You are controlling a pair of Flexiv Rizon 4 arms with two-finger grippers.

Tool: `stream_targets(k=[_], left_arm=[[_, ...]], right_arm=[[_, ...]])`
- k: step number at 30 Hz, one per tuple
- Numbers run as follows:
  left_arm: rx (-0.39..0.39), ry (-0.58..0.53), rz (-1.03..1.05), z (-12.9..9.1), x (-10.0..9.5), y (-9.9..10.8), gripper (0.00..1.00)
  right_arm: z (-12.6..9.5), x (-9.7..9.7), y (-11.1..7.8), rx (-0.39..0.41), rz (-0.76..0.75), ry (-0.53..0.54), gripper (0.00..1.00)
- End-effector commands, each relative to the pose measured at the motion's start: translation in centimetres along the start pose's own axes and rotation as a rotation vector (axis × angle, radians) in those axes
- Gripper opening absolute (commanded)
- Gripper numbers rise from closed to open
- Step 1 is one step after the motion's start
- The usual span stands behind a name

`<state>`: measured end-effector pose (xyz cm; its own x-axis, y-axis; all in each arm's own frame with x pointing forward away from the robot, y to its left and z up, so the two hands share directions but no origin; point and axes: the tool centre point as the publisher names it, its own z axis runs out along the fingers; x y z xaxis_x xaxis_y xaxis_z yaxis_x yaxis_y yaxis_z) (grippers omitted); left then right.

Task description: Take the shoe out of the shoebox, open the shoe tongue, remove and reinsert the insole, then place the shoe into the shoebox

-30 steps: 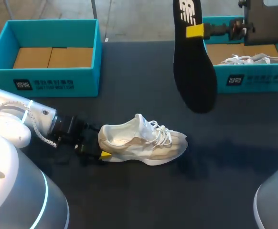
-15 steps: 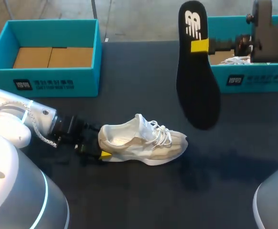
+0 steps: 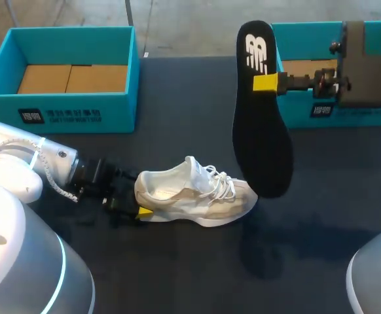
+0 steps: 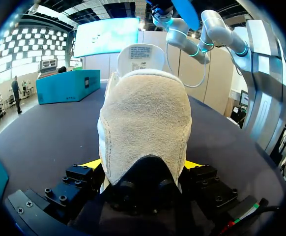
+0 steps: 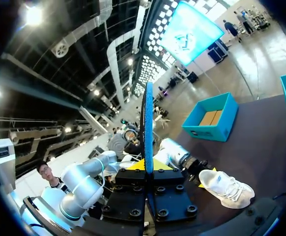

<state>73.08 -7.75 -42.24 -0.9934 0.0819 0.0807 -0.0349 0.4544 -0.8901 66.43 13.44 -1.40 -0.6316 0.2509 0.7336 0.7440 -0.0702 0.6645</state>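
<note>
The white and cream lace-up sneaker [image 3: 197, 196] has white laces and a beige suede heel patch. The black foam insole [image 3: 261, 124] bears a white logo on its face and looks blue seen edge-on. The teal cardboard shoebox at far left [image 3: 66, 108] and the matching teal shoebox at far right [image 3: 374, 115] have black labels with white print and brown floors. The dark navy table cloth [image 3: 177, 275] is plain. The left gripper [image 4: 142, 167] and right gripper [image 3: 266, 82] are black with yellow tips.

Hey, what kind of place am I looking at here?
Probably a robot station for shoe handling: a white shoe held by the left gripper, a black insole in the right gripper, teal shoeboxes.
</note>
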Motion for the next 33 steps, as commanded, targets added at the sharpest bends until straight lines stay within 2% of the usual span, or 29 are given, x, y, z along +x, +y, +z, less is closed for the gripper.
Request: stream_targets(k=[1, 22, 23, 24, 25, 26, 33], left_arm=[[-0.001, 0.0, 0.0, 0.1, 0.0, 0.1, 0.0], [0.0, 0.002, 0.0, -0.1, 0.0, 0.1, 0.0], [-0.013, 0.007, -0.007, -0.3, 0.1, 0.2, 0.09], [-0.016, 0.008, -0.011, -0.5, 0.1, 0.4, 0.33], [-0.01, 0.015, -0.011, -0.7, 0.3, 0.4, 0.61], [-0.011, 0.018, -0.013, -0.8, 0.4, 0.5, 1.0], [-0.018, 0.029, -0.029, -1.4, 1.0, 0.9, 1.0]], right_arm=[[0.7, 0.1, -0.4, -0.008, 0.005, 0.002, 0.0], [0.8, 0.3, -0.5, -0.011, 0.006, 0.006, 0.0], [0.8, 0.3, -0.5, -0.011, 0.006, 0.006, 0.0], [0.8, 0.3, -0.5, -0.011, 0.006, 0.006, 0.0], [0.8, 0.3, -0.5, -0.011, 0.006, 0.006, 0.0], [0.8, 0.3, -0.5, -0.011, 0.006, 0.006, 0.0], [0.8, 0.3, -0.5, -0.011, 0.006, 0.006, 0.0]])
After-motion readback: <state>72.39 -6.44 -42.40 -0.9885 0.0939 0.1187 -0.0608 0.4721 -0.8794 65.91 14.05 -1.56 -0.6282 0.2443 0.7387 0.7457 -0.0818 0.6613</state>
